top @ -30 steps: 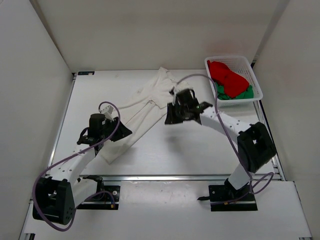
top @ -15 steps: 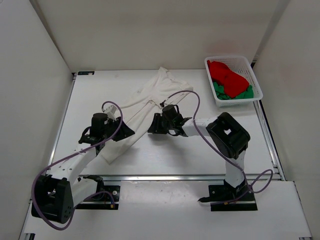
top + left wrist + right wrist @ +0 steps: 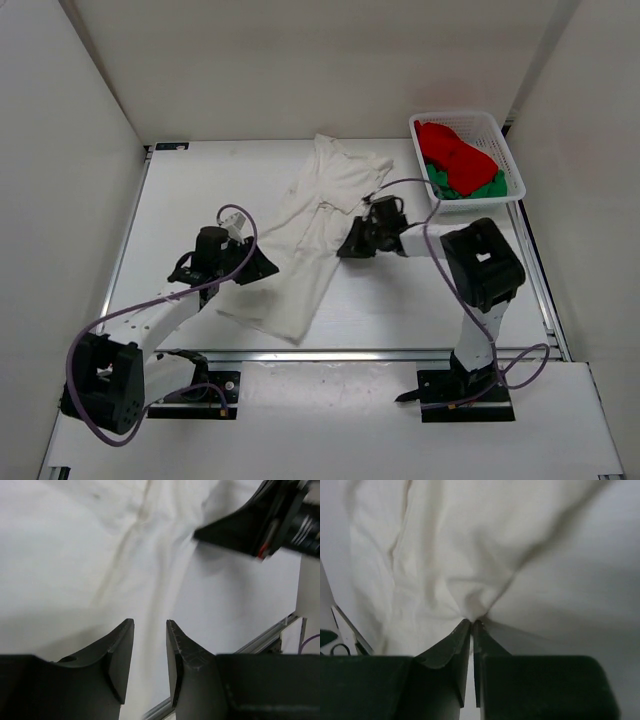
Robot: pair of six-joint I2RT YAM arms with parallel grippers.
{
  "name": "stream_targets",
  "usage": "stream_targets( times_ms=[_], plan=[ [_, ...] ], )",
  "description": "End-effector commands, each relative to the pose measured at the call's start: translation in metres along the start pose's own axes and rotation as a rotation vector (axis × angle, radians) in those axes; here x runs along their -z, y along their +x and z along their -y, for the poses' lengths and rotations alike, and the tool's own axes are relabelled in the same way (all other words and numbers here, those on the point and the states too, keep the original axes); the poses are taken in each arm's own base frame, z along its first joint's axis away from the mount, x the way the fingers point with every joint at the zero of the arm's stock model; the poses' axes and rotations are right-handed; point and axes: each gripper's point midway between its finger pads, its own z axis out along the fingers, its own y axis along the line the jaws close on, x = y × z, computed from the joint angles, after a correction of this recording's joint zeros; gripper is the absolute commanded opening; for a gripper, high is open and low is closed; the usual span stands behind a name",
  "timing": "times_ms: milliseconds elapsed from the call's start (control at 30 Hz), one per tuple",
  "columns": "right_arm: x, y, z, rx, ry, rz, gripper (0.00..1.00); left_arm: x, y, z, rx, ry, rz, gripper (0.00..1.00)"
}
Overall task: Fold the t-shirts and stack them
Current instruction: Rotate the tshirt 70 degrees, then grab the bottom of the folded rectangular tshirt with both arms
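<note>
The white t-shirt point(image 3: 318, 225) lies spread on the table, collar toward the back and hem toward the front. My right gripper point(image 3: 349, 246) is at its right edge, shut on a pinched fold of the white cloth point(image 3: 465, 555); its fingertips point(image 3: 472, 621) meet there. My left gripper point(image 3: 260, 268) is at the shirt's left edge, low over the white cloth point(image 3: 150, 555), its jaws point(image 3: 150, 625) apart and holding nothing. The red t-shirt point(image 3: 455, 150) and the green t-shirt point(image 3: 470, 187) lie bunched in the basket.
The white lattice basket point(image 3: 455, 118) stands at the back right corner. White walls enclose the table on three sides. A metal rail point(image 3: 350, 353) runs along the front edge. The right arm's gripper shows at the upper right of the left wrist view point(image 3: 255, 525).
My right gripper has moved right, drawing the shirt's right side with it, so the shirt now lies wider and flatter. My left gripper has shifted a little to the right.
</note>
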Motion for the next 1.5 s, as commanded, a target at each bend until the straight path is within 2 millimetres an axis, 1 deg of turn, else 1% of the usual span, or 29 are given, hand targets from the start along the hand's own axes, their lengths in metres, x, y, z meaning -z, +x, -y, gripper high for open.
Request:
stream_targets(
  times_ms=[0, 33, 67, 100, 133, 167, 233, 267, 333, 367, 400, 433, 467, 533, 567, 600, 733, 800, 867, 900, 933, 1067, 1133, 1200, 1267, 1333, 1367, 1400, 1467],
  plan=[
    [0.052, -0.028, 0.042, -0.03, -0.009, -0.068, 0.07, -0.01, 0.006, 0.019, -0.043, 0.032, -0.018, 0.44],
    [0.063, -0.032, 0.051, -0.037, -0.009, -0.073, 0.11, -0.014, 0.013, 0.017, -0.043, 0.021, -0.04, 0.45],
    [0.071, -0.033, 0.058, -0.051, -0.009, -0.058, 0.18, -0.015, 0.016, 0.019, -0.054, 0.024, -0.049, 0.46],
    [0.081, -0.033, 0.057, -0.055, -0.009, -0.022, 0.25, -0.016, 0.024, 0.015, -0.066, 0.005, -0.07, 0.46],
    [0.093, -0.043, 0.053, -0.04, -0.016, 0.046, 0.27, -0.015, 0.028, 0.01, -0.071, -0.022, -0.077, 0.47],
    [0.1, -0.033, 0.059, -0.075, 0.001, 0.053, 0.32, -0.014, 0.032, 0.005, -0.082, -0.042, -0.09, 0.48],
    [0.119, -0.029, 0.058, -0.061, 0.035, 0.097, 0.33, -0.011, 0.037, -0.011, -0.104, -0.112, -0.078, 0.51],
    [0.121, -0.016, 0.064, -0.064, 0.054, 0.08, 0.34, -0.009, 0.042, -0.015, -0.114, -0.13, -0.089, 0.53],
    [0.133, 0.0, 0.056, -0.046, 0.054, 0.085, 0.34, -0.007, 0.055, -0.026, -0.118, -0.153, -0.112, 0.55],
    [0.134, 0.018, 0.057, -0.055, 0.057, 0.061, 0.36, -0.006, 0.061, -0.032, -0.116, -0.167, -0.134, 0.56],
    [0.137, 0.033, 0.057, -0.058, 0.058, 0.044, 0.37, -0.005, 0.073, -0.035, -0.113, -0.167, -0.173, 0.56],
    [0.137, 0.054, 0.055, -0.051, 0.051, 0.007, 0.37, -0.003, 0.083, -0.04, -0.119, -0.178, -0.202, 0.57],
    [0.137, 0.065, 0.051, -0.056, 0.048, -0.014, 0.36, 0.0, 0.091, -0.043, -0.122, -0.191, -0.229, 0.57],
    [0.139, 0.103, 0.048, -0.036, 0.074, -0.08, 0.37, 0.007, 0.104, -0.05, -0.137, -0.213, -0.269, 0.56],
    [0.143, 0.109, 0.049, -0.029, 0.094, -0.083, 0.37, 0.01, 0.108, -0.053, -0.136, -0.221, -0.274, 0.56],
    [0.144, 0.126, 0.047, -0.034, 0.093, -0.117, 0.37, 0.013, 0.106, -0.054, -0.129, -0.223, -0.256, 0.56],
    [0.147, 0.163, 0.034, -0.055, 0.059, -0.169, 0.41, 0.018, 0.121, -0.053, -0.12, -0.201, -0.283, 0.58],
    [0.146, 0.169, 0.028, -0.065, 0.042, -0.18, 0.41, 0.02, 0.136, -0.055, -0.126, -0.209, -0.346, 0.57],
    [0.145, 0.181, 0.024, -0.064, 0.026, -0.211, 0.42, 0.021, 0.141, -0.052, -0.139, -0.2, -0.366, 0.56],
    [0.143, 0.18, 0.024, -0.063, 0.027, -0.207, 0.42, 0.024, 0.148, -0.052, -0.132, -0.195, -0.393, 0.56],
    [0.143, 0.184, 0.024, -0.067, 0.026, -0.22, 0.41, 0.024, 0.145, -0.049, -0.127, -0.188, -0.383, 0.56],
    [0.141, 0.183, 0.015, -0.063, -0.012, -0.222, 0.37, 0.027, 0.142, -0.047, -0.113, -0.177, -0.379, 0.57],
    [0.14, 0.186, 0.016, -0.081, -0.019, -0.229, 0.31, 0.026, 0.146, -0.046, -0.121, -0.168, -0.391, 0.57],
    [0.14, 0.187, 0.011, -0.075, -0.054, -0.233, 0.29, 0.026, 0.153, -0.049, -0.117, -0.171, -0.423, 0.56],
    [0.139, 0.186, 0.008, -0.078, -0.067, -0.238, 0.28, 0.026, 0.155, -0.045, -0.112, -0.149, -0.431, 0.51],
    [0.137, 0.185, 0.001, -0.076, -0.1, -0.237, 0.2, 0.026, 0.154, -0.043, -0.103, -0.141, -0.426, 0.44],
    [0.136, 0.185, -0.001, -0.073, -0.105, -0.238, 0.14, 0.027, 0.155, -0.04, -0.102, -0.125, -0.43, 0.35],
    [0.137, 0.187, -0.001, -0.074, -0.104, -0.25, 0.09, 0.027, 0.154, -0.04, -0.097, -0.122, -0.423, 0.3],
    [0.138, 0.193, 0.0, -0.071, -0.093, -0.272, 0.02, 0.028, 0.152, -0.032, -0.083, -0.08, -0.416, 0.1]
  ],
)
